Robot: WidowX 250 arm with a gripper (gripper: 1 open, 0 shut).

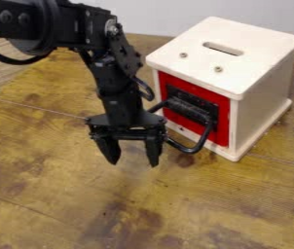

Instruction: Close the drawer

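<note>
Beside drawer [189,109]: arm vertical, gripper [130,156] pointing down, jaws spread, empty.

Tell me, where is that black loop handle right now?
The handle sits right of centre in the camera view, on the red drawer front of the white box, just right of the open claw.
</note>
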